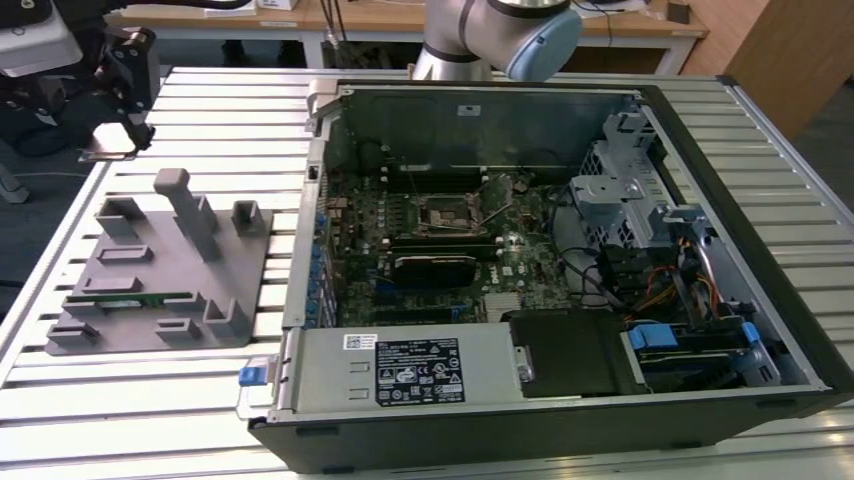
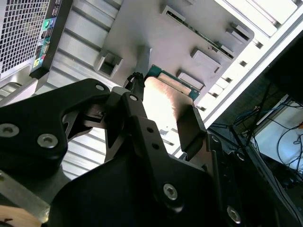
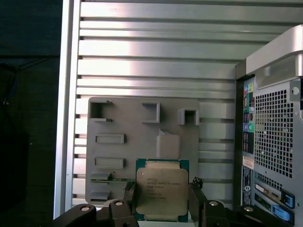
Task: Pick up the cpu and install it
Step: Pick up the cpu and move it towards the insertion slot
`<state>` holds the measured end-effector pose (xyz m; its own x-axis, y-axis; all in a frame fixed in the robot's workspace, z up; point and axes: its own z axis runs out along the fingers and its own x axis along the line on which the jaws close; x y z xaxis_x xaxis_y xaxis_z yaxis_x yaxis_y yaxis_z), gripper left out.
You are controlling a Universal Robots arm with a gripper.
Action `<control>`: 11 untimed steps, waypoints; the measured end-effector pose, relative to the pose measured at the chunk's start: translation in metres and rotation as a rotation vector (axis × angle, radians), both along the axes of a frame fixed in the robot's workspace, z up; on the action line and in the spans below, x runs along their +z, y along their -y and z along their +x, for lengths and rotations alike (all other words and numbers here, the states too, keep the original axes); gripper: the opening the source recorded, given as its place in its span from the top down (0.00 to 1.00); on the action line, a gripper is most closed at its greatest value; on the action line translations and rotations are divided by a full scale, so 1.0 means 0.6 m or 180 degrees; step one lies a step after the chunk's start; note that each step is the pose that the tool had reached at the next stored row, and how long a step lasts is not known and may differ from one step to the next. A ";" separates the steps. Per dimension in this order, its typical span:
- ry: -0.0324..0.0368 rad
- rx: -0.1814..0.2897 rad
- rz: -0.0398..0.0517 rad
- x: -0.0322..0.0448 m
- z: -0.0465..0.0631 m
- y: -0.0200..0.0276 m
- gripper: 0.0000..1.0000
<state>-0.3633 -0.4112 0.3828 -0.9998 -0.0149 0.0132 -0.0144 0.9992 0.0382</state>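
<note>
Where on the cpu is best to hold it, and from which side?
Its two opposite thin edges, approached face-on to the flat metal top. The cpu is a thin square, so only the rim gives parallel faces. The gripper pinches it this way, held clear of the grey tray.

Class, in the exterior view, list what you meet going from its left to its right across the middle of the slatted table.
Grey plastic tray with upright blocks → square black socket on the green motherboard → silver metal drive cage → bundle of coloured cables.
</note>
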 end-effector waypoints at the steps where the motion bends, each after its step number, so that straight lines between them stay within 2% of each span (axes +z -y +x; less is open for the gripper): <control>1: 0.0000 0.0000 0.0000 0.000 0.002 0.0000 0.47; 11: 0.0000 0.0000 0.0000 0.000 0.016 0.0000 0.47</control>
<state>-0.3535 -0.4112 0.3829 -0.9998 -0.0149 0.0133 -0.0144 0.9992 0.0381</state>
